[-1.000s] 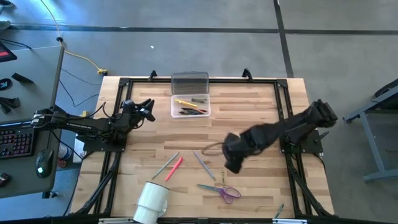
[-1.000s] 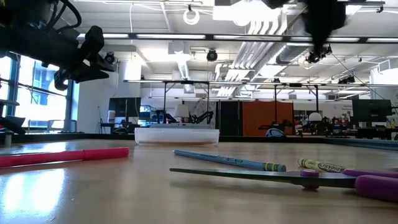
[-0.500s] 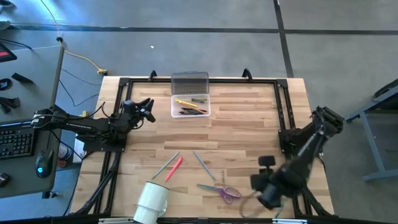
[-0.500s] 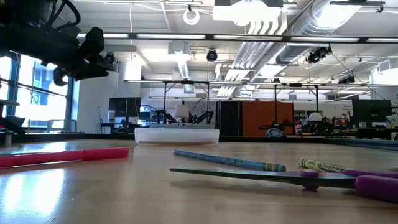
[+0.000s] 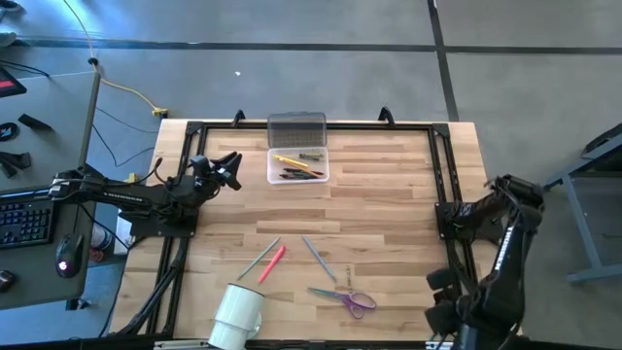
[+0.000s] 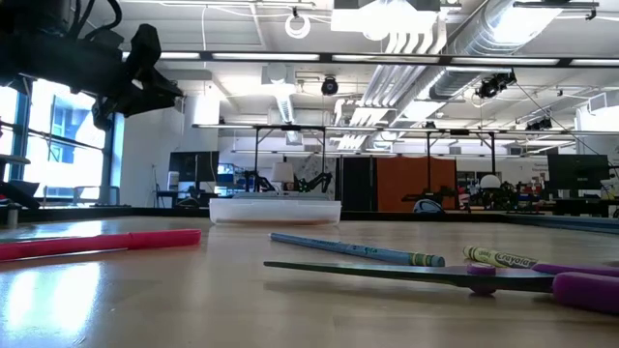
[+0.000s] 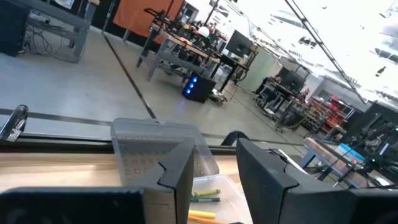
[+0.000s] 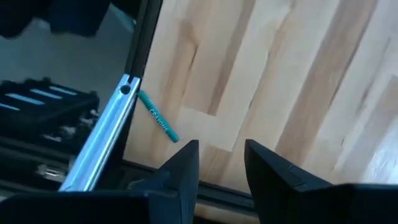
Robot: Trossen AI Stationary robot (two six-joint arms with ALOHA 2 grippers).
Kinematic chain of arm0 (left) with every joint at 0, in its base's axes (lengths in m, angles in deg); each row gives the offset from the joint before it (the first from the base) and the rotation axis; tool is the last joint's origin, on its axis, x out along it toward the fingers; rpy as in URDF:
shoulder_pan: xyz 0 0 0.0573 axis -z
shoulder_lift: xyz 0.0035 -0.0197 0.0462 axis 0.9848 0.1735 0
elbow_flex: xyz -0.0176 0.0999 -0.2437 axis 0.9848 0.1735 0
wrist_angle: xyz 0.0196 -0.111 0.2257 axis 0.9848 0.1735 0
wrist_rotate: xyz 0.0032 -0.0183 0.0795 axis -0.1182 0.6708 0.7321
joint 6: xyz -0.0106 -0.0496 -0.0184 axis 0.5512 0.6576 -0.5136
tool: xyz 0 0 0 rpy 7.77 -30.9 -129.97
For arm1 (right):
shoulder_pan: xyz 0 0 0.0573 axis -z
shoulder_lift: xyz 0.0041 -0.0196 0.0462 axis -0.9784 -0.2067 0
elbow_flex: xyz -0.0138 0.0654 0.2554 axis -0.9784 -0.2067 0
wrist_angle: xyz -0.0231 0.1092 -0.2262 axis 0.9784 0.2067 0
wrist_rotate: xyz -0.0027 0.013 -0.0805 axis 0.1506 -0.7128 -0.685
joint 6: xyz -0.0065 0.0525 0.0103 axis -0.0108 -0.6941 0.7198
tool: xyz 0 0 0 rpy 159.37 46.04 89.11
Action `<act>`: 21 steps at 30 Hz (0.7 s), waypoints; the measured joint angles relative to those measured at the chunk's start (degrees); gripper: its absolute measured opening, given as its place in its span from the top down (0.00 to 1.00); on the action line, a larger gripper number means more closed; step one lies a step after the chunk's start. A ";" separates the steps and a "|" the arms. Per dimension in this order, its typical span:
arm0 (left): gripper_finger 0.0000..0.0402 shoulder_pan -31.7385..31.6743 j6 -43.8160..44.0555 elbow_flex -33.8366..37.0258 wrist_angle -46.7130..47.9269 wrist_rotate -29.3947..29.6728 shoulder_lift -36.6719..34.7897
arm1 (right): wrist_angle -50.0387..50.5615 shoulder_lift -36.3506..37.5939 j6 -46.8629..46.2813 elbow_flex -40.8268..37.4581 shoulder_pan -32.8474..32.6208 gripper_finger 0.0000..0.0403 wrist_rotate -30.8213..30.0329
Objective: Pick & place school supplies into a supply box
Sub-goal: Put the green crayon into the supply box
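The supply box [image 5: 297, 165] stands at the table's far middle with its grey lid [image 5: 296, 128] laid open; several pencils lie in it. A grey-green pencil [image 5: 258, 258], a pink pen [image 5: 273, 262], a blue pencil [image 5: 318, 258] and purple-handled scissors [image 5: 346, 297] lie flat on the near half of the table. A teal crayon [image 8: 158, 124] lies beside the frame rail at the near right corner. My left gripper [image 5: 229, 167] hovers open left of the box. My right gripper [image 8: 221, 162] points down, open, above the near right corner with nothing between its fingers.
A white cup [image 5: 238, 311] lies on its side near the front edge, left of the scissors. A black frame rail [image 5: 442, 180] runs around the tabletop. A desk with a keyboard [image 5: 24, 219] stands off the table's left.
My right arm has swung from above the table's middle toward the near right corner, rolling its wrist as it went, with the fingers open and holding nothing. The supplies on the table have stayed where they were.
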 joint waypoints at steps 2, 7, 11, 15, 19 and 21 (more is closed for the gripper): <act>0.61 0.00 0.00 0.00 0.00 0.00 -0.01 | -0.51 -1.46 2.72 0.00 0.10 0.72 0.69; 0.61 0.00 0.12 0.00 -0.23 0.02 0.00 | -1.31 -5.25 6.79 -0.08 0.09 0.72 3.36; 0.61 0.00 0.37 0.00 -1.25 0.03 -0.02 | -2.21 -7.68 12.00 -0.09 0.06 0.72 3.43; 0.61 0.00 0.37 0.00 -1.36 -0.01 0.00 | -2.69 -9.96 18.03 -0.09 0.06 0.72 0.76; 0.61 0.00 0.49 0.00 -1.40 -1.87 0.00 | -2.36 -11.84 22.39 -0.09 0.06 0.72 0.87; 0.61 0.00 1.69 0.00 -1.38 -2.91 0.00 | -1.84 -12.14 28.61 -0.53 0.06 0.72 0.73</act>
